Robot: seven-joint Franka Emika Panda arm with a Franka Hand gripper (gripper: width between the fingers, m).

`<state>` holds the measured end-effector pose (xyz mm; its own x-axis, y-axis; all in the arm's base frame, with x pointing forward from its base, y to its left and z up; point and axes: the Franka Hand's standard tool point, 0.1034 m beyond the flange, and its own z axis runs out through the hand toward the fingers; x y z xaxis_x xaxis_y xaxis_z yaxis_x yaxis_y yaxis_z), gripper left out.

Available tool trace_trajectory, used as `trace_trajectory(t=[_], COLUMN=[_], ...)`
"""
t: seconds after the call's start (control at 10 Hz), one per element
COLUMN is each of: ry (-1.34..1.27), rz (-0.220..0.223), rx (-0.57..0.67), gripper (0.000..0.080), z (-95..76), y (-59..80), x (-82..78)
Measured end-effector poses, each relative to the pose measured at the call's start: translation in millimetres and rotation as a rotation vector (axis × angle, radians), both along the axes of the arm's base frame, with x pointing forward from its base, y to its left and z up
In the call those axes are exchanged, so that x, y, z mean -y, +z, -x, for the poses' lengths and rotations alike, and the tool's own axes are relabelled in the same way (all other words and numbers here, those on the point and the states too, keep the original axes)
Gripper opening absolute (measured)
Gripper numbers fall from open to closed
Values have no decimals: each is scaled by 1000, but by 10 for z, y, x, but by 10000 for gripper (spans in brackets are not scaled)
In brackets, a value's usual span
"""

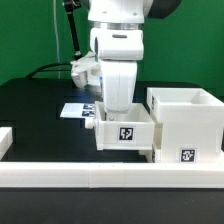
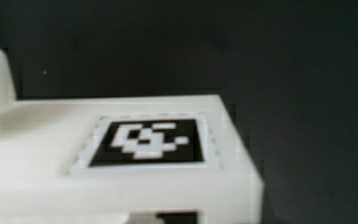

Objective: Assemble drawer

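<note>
Reading from the exterior view's left: a short rail (image 1: 5, 140) sits at the worktop's (image 1: 40, 135) left edge, and the marker board (image 1: 75, 110) lies flat further back. Midway along the front edge a small open tray (image 1: 125, 132) stands just behind the long rail (image 1: 100, 178); the gripper (image 1: 118, 100) is lowered over it and is nearly closed, most likely on something thin. Just beside the tray, toward the front right corner, stands the tall housing (image 1: 185, 120); the wrist view shows only a tagged white face (image 2: 146, 143) close up.

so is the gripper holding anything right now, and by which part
Most likely something thin, though by which part cannot be told: the gripper reaches down at the small white open-top plastic tray, but just where its fingertips close cannot be made out clearly.
</note>
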<state>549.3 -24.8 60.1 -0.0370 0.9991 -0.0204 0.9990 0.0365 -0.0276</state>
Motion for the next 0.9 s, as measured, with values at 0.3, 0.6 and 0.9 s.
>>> trace_trajectory(t=[0.3, 0.6, 0.9], ry=[2, 3, 4], rz=[0, -3, -5], rx=[-3, -3, -3], gripper=[42, 42, 42], z=[12, 9, 6], y=[-13, -16, -14], x=[-38, -101, -143])
